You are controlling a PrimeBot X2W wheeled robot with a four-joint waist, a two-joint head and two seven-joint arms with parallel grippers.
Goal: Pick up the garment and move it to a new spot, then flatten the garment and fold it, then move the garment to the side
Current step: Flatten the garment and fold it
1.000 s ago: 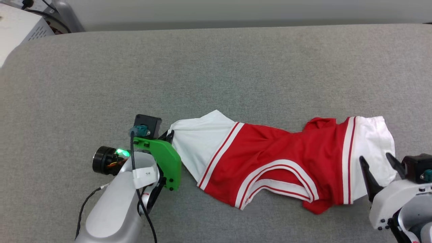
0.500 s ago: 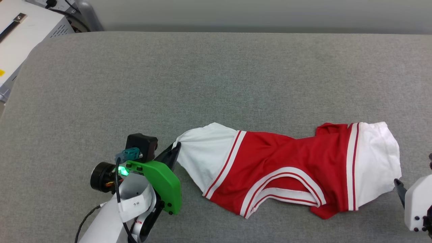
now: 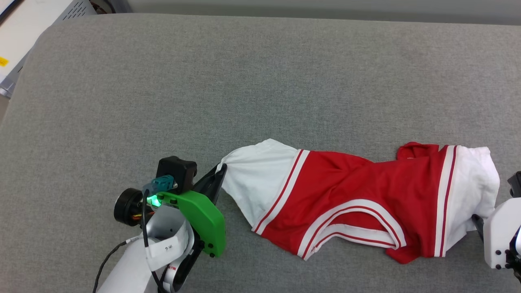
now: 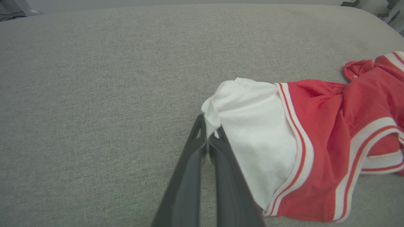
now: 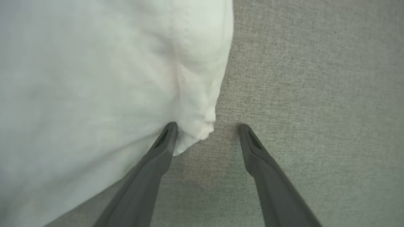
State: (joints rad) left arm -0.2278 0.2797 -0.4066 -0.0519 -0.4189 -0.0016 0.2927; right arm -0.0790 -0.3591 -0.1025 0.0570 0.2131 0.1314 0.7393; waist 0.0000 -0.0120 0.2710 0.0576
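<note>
Stretching across the lower half of the head view on the grey pad, the shirt lies crumpled with its long axis running left to right, one white sleeve at each end and the red body bunched between them. The left gripper, at lower left, is clenched on the tip of the nearer sleeve; its wrist view shows the two fingers pressed together with a pinch of white cloth caught at their tips. The right gripper stands at the far right end with its jaws spread wide and nothing grasped. In its wrist view the corner of the other sleeve hangs into the gap, touching the finger on the frame's left and clear of the one on the right. So the coming move likely turns on that corner: closing there would give both arms an end of the shirt along its axis.
</note>
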